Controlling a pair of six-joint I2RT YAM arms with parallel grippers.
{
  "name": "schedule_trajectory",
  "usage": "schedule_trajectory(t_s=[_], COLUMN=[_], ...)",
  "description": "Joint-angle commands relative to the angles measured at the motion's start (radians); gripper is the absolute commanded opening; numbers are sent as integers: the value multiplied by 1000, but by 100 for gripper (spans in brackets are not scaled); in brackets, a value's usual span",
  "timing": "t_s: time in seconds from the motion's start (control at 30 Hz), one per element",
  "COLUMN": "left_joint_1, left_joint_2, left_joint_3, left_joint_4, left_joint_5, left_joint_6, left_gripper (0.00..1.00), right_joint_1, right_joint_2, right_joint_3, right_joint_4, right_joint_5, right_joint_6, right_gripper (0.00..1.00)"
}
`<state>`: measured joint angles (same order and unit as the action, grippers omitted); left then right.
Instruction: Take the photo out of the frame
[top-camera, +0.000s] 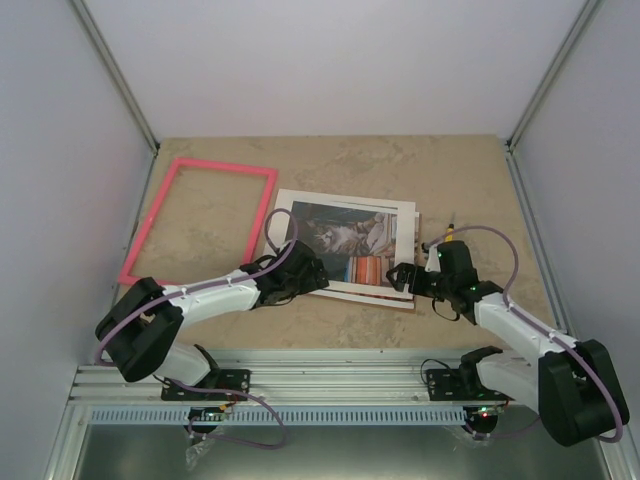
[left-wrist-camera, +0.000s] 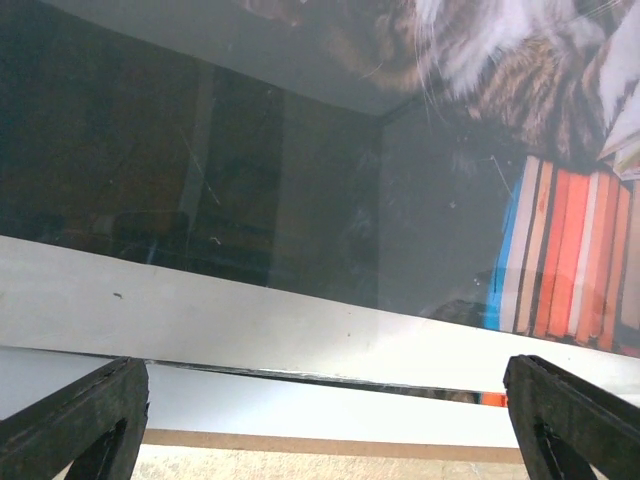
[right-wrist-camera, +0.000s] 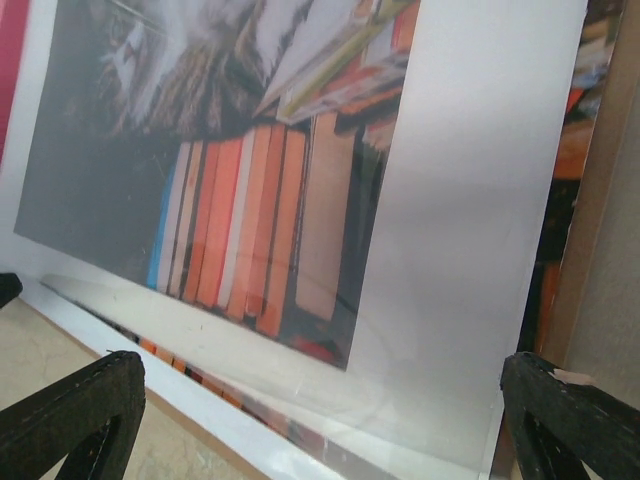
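Observation:
The pink frame (top-camera: 227, 166) lies flat at the table's left, with bare table showing through its opening. To its right lies the photo (top-camera: 350, 235), a cat above a row of books with a white border. It rests on another white sheet and a brown fibreboard back (left-wrist-camera: 330, 443). My left gripper (top-camera: 305, 272) is open at the photo's near-left corner, its fingertips (left-wrist-camera: 90, 415) spread along the near edge. My right gripper (top-camera: 403, 277) is open at the near-right corner, its fingers (right-wrist-camera: 570, 410) wide over the photo (right-wrist-camera: 250, 200). Neither holds anything.
Grey enclosure walls stand close on the left, right and back. An aluminium rail (top-camera: 330, 375) with the arm bases runs along the near edge. A small dark and yellow thing (top-camera: 452, 228) lies just right of the photo stack.

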<state>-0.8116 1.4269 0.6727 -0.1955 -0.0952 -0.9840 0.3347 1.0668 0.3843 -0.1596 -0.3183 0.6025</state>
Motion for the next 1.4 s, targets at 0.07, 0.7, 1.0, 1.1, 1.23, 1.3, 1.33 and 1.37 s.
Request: schedule_trajectory(t_s=[0.07, 0.7, 1.0, 1.1, 1.23, 1.3, 1.33, 1.37], left_joint_1=[-3, -3, -3, -3, -3, -3, -3, -3], left_joint_2=[-1, 58, 66, 67, 73, 84, 89, 92], left_joint_3=[27, 49, 53, 53, 42, 41, 39, 38], left_joint_4=[-8, 2, -10, -15, -2, 1, 4, 8], left_joint_5=[-3, 1, 32, 43, 52, 53, 57, 60], left_joint_6=[20, 18, 2, 1, -2, -1, -1, -2], left_gripper=[99, 99, 99, 99, 99, 99, 99, 99], right_joint_1=[-32, -34, -30, -22, -2, 9, 17, 26], right_joint_2=[61, 32, 25, 25, 15, 6, -4, -17], right_joint_3=[56, 70, 56, 50, 38, 40, 41, 42], right_joint_4=[75, -72, -94, -109, -129, -152, -163, -172], right_joint_5=[-13, -1, -22, -26, -40, -38, -35, -30], right_joint_6=[-19, -119, -123, -122, -111, -105, -102, -99], right_gripper=[98, 98, 98, 98, 98, 98, 98, 98])
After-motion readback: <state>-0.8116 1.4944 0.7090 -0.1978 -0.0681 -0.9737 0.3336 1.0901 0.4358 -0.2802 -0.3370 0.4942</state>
